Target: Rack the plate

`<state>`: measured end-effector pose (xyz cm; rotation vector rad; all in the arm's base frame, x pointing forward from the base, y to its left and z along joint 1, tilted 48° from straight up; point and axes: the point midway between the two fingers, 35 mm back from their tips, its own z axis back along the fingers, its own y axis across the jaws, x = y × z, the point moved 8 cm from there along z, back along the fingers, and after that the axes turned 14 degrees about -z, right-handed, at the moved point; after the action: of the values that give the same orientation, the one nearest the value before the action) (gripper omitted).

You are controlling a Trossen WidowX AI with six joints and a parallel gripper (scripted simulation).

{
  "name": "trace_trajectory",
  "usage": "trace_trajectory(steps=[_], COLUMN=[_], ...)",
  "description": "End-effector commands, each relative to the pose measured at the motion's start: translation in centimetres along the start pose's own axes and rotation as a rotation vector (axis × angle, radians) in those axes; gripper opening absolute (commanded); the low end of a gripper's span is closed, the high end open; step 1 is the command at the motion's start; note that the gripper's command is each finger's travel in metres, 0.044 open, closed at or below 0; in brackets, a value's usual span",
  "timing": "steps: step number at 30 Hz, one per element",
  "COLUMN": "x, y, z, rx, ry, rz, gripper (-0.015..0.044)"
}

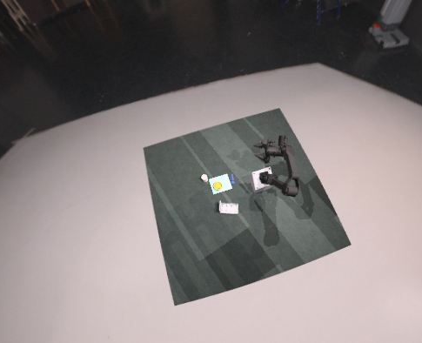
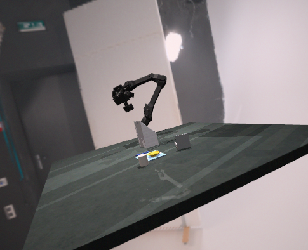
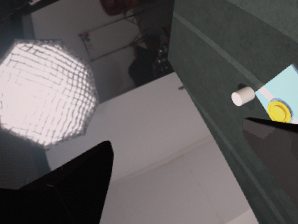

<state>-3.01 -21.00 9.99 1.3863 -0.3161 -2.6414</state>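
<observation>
The yellow plate [image 1: 217,185] [image 2: 154,153] [image 3: 281,111] lies flat on a light blue place mat [image 1: 224,178] [image 2: 161,155] [image 3: 288,86] on the dark green table top. The white dish rack [image 1: 229,208] [image 2: 182,141] stands apart from the plate, a short way off on the table top, with nothing in it. My gripper [image 1: 258,151] [image 2: 115,95] [image 3: 177,136] is open and empty. It hangs high in the air, off to one side of the plate and well away from it. In the wrist view only the two dark fingers show, with the plate at the right edge.
A small white cup [image 1: 204,178] [image 2: 142,160] [image 3: 242,96] stands beside the place mat. A small blue utensil [image 1: 232,178] lies at the mat's other side. The arm's pale base block [image 1: 256,183] [image 2: 145,136] stands close by. The table top [image 1: 244,261] ends in sharp edges.
</observation>
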Motion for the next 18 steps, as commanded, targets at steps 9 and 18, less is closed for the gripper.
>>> trace_trajectory(steps=[9, 18], x=[-1.5, -3.2], y=[2.7, 3.9], z=[-3.7, -7.2], rx=[-0.215, -0.366], ry=[0.044, 0.100], rz=[0.288, 0.511], gripper=[0.0400, 0.0400])
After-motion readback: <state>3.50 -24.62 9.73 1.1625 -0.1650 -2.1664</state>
